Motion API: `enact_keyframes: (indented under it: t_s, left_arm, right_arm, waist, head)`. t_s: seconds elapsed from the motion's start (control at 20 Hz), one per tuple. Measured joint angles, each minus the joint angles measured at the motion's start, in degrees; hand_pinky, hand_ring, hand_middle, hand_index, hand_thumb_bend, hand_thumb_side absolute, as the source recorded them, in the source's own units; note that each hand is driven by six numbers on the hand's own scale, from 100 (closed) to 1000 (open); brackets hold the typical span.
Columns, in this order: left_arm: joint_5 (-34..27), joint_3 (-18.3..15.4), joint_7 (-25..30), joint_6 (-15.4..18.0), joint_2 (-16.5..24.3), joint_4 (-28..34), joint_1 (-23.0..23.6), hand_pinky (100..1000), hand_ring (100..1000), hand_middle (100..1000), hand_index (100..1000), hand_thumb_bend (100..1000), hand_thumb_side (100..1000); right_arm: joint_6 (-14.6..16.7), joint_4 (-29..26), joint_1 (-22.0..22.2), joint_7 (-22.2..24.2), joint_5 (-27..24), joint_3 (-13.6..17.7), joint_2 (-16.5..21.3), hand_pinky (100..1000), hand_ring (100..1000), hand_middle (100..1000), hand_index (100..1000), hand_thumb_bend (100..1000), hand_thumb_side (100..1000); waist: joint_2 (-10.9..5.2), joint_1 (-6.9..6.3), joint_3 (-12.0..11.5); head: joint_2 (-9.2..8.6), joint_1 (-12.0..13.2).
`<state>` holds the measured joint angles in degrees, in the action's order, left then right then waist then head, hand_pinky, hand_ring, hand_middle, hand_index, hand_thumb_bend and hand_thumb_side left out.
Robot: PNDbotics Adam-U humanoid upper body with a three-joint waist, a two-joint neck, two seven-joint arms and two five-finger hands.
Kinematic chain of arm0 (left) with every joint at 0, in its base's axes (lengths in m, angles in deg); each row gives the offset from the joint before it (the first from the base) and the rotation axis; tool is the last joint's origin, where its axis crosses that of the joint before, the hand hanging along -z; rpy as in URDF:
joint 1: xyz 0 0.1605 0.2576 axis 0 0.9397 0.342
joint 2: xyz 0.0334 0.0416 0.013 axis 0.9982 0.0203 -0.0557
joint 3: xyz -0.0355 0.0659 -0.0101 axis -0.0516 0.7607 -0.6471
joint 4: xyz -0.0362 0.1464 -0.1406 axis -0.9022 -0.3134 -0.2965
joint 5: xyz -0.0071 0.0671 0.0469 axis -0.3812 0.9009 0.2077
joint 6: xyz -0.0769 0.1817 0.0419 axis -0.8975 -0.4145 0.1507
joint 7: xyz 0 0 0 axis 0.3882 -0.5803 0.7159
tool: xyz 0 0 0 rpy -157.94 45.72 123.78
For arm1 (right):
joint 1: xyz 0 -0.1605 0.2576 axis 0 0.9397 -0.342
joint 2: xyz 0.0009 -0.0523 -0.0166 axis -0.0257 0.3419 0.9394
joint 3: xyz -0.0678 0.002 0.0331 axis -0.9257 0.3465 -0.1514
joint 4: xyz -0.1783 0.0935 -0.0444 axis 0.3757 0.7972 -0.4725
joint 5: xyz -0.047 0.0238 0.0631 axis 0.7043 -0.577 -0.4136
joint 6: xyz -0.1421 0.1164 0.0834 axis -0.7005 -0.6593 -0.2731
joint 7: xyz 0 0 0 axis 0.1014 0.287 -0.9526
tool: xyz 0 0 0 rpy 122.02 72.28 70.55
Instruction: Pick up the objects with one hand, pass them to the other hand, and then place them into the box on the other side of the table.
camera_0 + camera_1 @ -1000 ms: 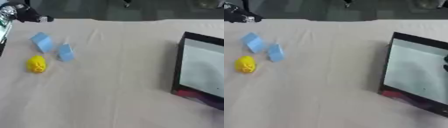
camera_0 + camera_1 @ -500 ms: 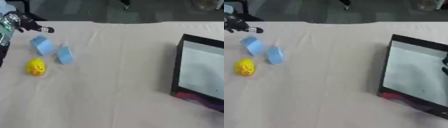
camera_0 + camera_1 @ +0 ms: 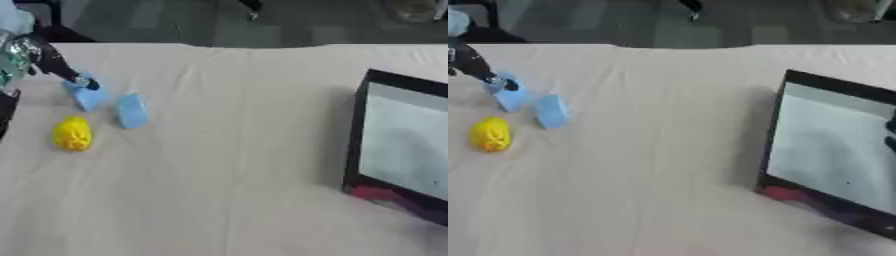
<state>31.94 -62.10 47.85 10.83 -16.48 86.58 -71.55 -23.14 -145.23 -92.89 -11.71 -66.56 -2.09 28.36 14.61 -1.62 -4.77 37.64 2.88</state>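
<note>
The three objects lie grouped at the robot's left side of the counter (image 3: 227, 165), which places them within reach of the left hand (image 3: 39, 57); the box (image 3: 407, 145) stands open at the opposite, right side, so each item must be passed between hands before it can be deposited. The left hand enters from the upper left corner with its fingers (image 3: 86, 82) extended downward, one tip touching or just above the upper end of the farther blue block (image 3: 87, 96). Whether the fingers are spread or pinching cannot be told from these views; the block still rests on the counter and does not appear gripped. The second blue block (image 3: 132, 111) lies just beside the first, and the yellow object (image 3: 72, 133) sits near both, toward the near edge. A dark shape at the right edge of the right eye view, over the box, may be the right hand (image 3: 891, 131); its fingers cannot be assessed. Compared with the earlier frames, the left hand has travelled from the far corner of the counter down to the first blue block, while both blocks, the yellow object and the box hold their positions. No item is in the box yet.
</note>
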Motion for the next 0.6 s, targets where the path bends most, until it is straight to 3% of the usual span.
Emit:
enact_keyframes:
  t_s: [0.6]
  left_arm:
    - [1.3, -1.0, -2.0, -3.2, -0.9, -0.7, 0.0, 949, 914, 834, 817, 630, 315]
  right_arm:
    - [-0.2, 0.0, -0.2, 0.3, 0.4, -0.1, 0.0, 1000, 1000, 1000, 1000, 100, 648]
  waist:
    - [0.07, 0.00, 0.2]
  head:
    - [-0.43, 0.8]
